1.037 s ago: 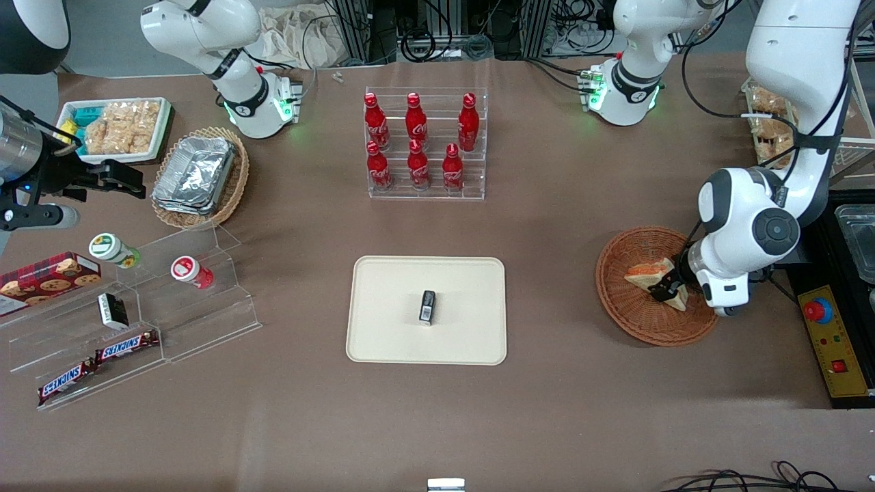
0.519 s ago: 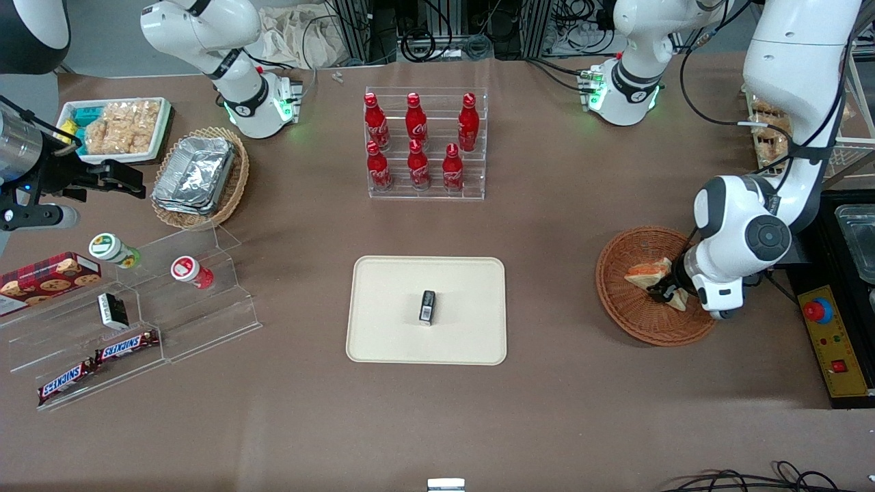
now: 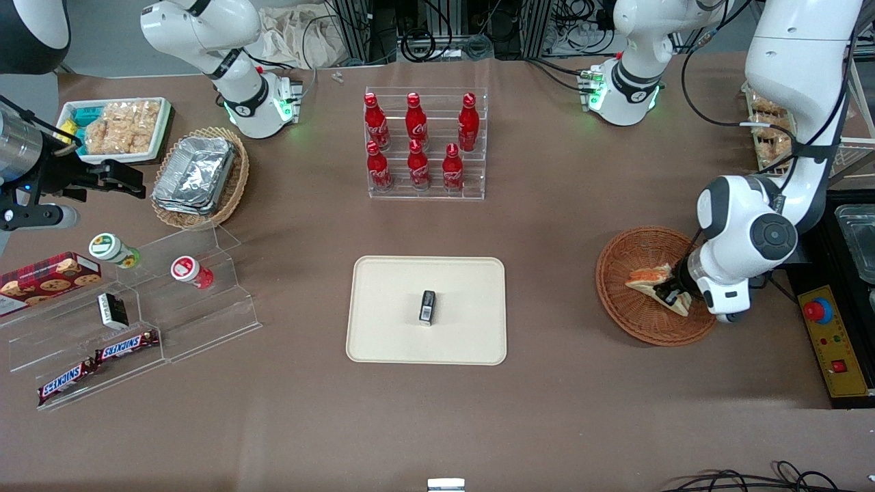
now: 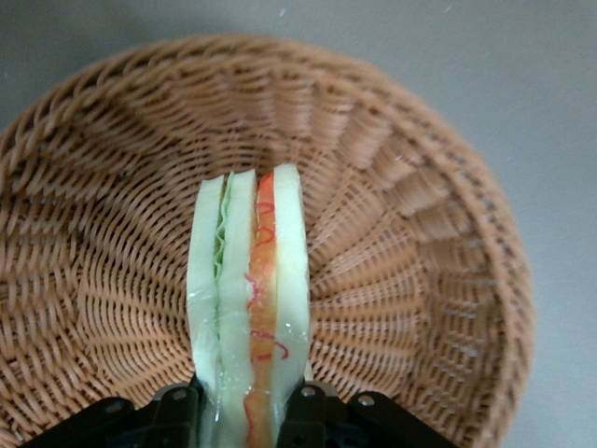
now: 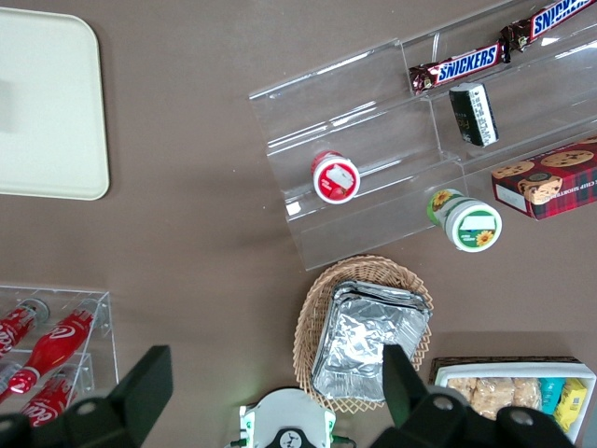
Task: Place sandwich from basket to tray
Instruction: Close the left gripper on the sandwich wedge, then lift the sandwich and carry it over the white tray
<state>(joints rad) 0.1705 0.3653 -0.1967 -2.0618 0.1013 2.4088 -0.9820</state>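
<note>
The sandwich [image 3: 648, 278] [image 4: 248, 299], a pale wedge with orange and green filling, sits inside the round reddish-brown basket [image 3: 618, 294] [image 4: 112, 233] toward the working arm's end of the table. My left gripper [image 3: 672, 292] [image 4: 247, 411] is low over the basket and shut on the sandwich, one black finger pressed against each bread face. The cream tray [image 3: 389, 335] [image 5: 47, 121] lies mid-table, with a small dark packet [image 3: 427, 306] on it.
An acrylic rack of red bottles [image 3: 420, 143] stands farther from the front camera than the tray. A tan basket of foil containers [image 3: 198, 174], a white snack tray [image 3: 113, 126] and an acrylic shelf with snacks [image 3: 137, 301] lie toward the parked arm's end.
The wrist has shifted slightly within the basket, and the sandwich in its grip has tilted with it. Nothing else moved.
</note>
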